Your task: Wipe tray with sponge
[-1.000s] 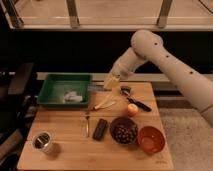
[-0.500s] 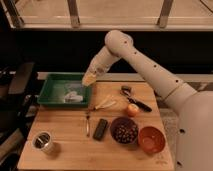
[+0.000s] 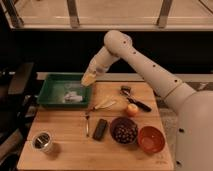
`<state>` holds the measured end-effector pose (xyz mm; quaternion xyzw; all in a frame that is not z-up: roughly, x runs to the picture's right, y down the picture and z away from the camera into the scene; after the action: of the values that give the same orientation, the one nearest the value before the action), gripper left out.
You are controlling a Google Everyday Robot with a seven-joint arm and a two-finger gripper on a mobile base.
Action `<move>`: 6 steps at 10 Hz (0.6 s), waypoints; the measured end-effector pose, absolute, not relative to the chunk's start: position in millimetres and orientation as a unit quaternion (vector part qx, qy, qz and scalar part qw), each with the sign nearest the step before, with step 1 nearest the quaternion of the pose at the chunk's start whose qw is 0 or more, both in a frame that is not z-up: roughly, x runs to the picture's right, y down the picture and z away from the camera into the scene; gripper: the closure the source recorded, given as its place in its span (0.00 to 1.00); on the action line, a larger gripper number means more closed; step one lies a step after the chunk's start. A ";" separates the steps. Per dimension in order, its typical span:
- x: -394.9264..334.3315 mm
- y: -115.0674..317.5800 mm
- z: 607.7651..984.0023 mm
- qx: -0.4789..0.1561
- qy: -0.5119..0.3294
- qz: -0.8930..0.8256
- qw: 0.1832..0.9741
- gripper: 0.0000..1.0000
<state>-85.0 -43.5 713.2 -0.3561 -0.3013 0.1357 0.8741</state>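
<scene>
- Nearest, at the left corner of the table (image 3: pixel 65 155), stands a metal cup (image 3: pixel 42 141).
- At the near right sits a red bowl (image 3: pixel 151 139), and just left of it a dark bowl (image 3: pixel 124 132) full of something brown.
- Left of the dark bowl lies a black bar (image 3: pixel 100 129), with a fork (image 3: pixel 86 124) beside it.
- Further back are an orange fruit (image 3: pixel 132 109), pale wooden utensils (image 3: pixel 102 104) and a black-handled tool (image 3: pixel 135 97).
- The green tray (image 3: pixel 50 82) lies at the far left of the table.
- The sponge (image 3: pixel 73 96) shows as a pale bluish lump on the tray floor, toward its right half; its outline is hard to make out.
- The gripper (image 3: pixel 88 79) hangs over the tray's far right corner with its fingers drawn together and a thin, greyish see-through thing held between them.
- The sponge lies below the fingers, a little nearer and to their left, and apart from them.
- The white arm (image 3: pixel 150 70) slopes up and away to the right.
</scene>
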 end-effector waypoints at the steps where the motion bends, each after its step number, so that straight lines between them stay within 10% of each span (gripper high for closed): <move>1: -85.4 -44.2 715.8 -0.351 -0.307 0.134 0.874 1.00; 6: -112.2 -70.9 776.7 -0.314 -0.323 0.093 0.888 1.00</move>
<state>-112.2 -70.9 776.7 -0.3135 -0.3229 0.0927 0.8882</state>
